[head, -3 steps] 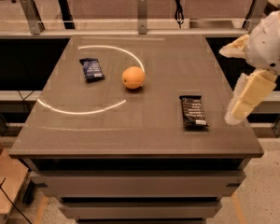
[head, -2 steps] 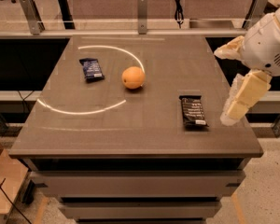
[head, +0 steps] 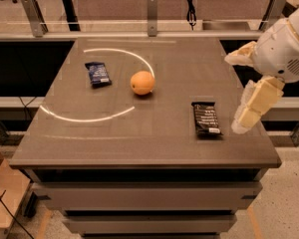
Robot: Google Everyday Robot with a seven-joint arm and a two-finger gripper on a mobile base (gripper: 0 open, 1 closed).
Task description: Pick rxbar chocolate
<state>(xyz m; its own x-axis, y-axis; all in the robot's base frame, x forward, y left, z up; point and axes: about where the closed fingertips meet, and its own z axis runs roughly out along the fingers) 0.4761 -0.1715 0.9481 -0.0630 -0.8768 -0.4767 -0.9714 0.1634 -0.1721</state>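
Note:
The rxbar chocolate (head: 207, 118) is a flat black bar with rows of white text. It lies flat on the dark table (head: 139, 148), right of centre and near the front edge. My gripper (head: 232, 93) hangs over the table's right edge, just right of the bar and above table level. Its two cream fingers (head: 253, 103) are spread apart and hold nothing. It is not touching the bar.
An orange (head: 142, 82) sits mid-table, left of and behind the bar. A smaller dark blue glossy packet (head: 97, 73) lies at the back left. A bright arc of light (head: 84, 118) curves across the tabletop. A rail with posts (head: 152, 14) runs behind the table.
The gripper and arm have moved a little to the left, closer to the table's right edge and the bar. The objects on the table have not moved.

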